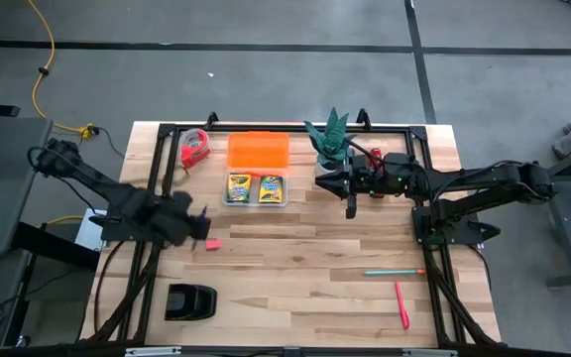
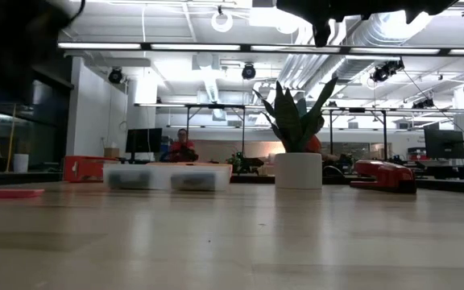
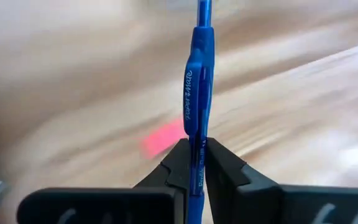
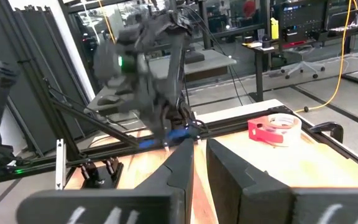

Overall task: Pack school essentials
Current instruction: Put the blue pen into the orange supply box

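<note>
My left gripper (image 1: 198,220) hangs over the table's left part, shut on a blue pen (image 3: 197,93) whose clip end sticks out to one side of the fingers. A tiny pink eraser (image 1: 212,244) lies on the wood just near of it. Two yellow-and-green crayon boxes (image 1: 239,188) (image 1: 271,188) lie flat in a clear tray (image 1: 256,203) at the far middle. A teal pen (image 1: 395,271) and a pink pen (image 1: 401,304) lie on the right near part. My right gripper (image 4: 199,149) is raised beside the plant, holding nothing, its fingers a narrow gap apart. My left gripper pinches the blue pen's barrel (image 3: 197,163) between its two fingers, just behind the end of the clip. The pen runs across the fingers and sticks out to the side. It is lifted clear of the table.
A red tape dispenser (image 1: 194,149) and an orange lid (image 1: 258,151) sit at the far edge. A potted plant (image 1: 330,139) stands right of them, close to the right gripper. A black object (image 1: 190,301) sits at the near left. Bare wood lies across the middle.
</note>
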### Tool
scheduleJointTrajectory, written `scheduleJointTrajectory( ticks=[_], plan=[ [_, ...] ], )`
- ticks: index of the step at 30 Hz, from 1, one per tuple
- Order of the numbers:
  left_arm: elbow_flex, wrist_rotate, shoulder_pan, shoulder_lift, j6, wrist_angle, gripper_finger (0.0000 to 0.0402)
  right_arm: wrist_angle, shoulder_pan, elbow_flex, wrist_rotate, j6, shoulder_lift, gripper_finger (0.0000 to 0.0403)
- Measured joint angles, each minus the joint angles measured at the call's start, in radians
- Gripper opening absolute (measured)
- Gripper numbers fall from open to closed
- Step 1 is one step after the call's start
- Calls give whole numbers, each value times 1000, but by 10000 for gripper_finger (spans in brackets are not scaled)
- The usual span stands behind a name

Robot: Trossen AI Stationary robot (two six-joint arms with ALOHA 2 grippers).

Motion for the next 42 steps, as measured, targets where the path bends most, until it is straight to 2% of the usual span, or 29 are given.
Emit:
scheduleJointTrajectory(
  ticks=[2, 5, 8, 10, 13, 18, 24, 28, 38, 42],
  plan=[
    [21, -159, 9, -70, 106, 64, 18, 0, 0, 0, 0, 0, 0, 32],
    [29, -358, 41, -151, 351, 245, 17, 0, 0, 0, 0, 0, 0, 32],
    [29, -428, 94, -187, 678, 458, 17, 1, 0, 0, 0, 0, 0, 32],
    [29, -405, 143, -191, 896, 603, 18, 2, 0, 0, -2, 0, 0, 32],
    [29, -287, 225, -176, 1151, 800, 20, 2, 0, 0, -20, 0, 0, 32],
    [29, -36, 366, -137, 1422, 1052, 20, 53, 0, 0, -72, 0, 0, 32],
    [30, 259, 499, -111, 1544, 1190, 21, 203, 0, 0, -127, 0, 0, 32],
    [29, 373, 538, -90, 1549, 1182, 21, 228, 0, 0, -145, 0, 0, 32],
    [29, 388, 543, -36, 1527, 1182, 21, 227, 0, 0, -145, 0, 0, 32],
    [31, 349, 543, -35, 1545, 1176, 21, 227, 0, 0, -145, 0, 0, 32]
  ],
)
